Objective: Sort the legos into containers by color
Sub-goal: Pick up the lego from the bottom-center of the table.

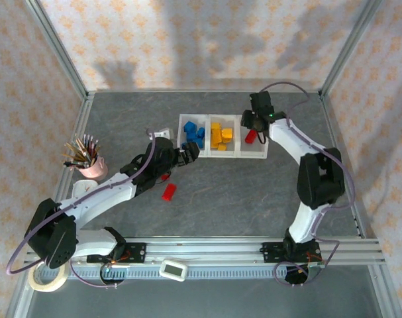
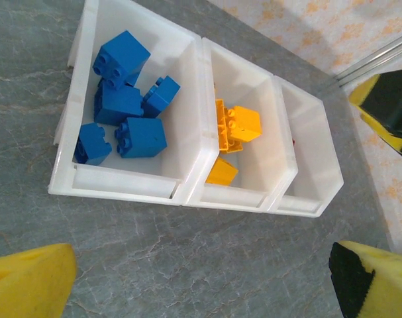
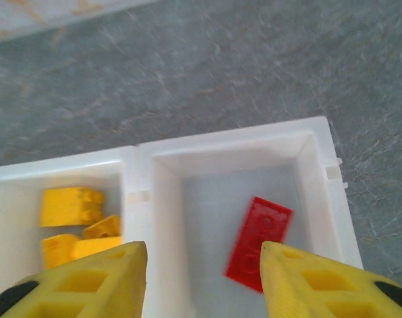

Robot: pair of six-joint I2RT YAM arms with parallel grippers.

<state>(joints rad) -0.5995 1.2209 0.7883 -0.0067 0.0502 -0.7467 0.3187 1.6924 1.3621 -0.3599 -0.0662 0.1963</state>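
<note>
Three joined white containers stand mid-table. Several blue legos fill the left bin and yellow ones the middle bin. A flat red lego, slightly blurred, lies in the right bin. My right gripper hovers over that bin, open, with nothing between its fingers. My left gripper is wide open and empty over bare table, just in front of the bins' near rim. Another red lego lies on the table beside the left arm.
A pink cup of pencils stands at the left, near the left arm's elbow. A tape roll and a small white device sit by the near rail. Frame posts and papered walls close in the table.
</note>
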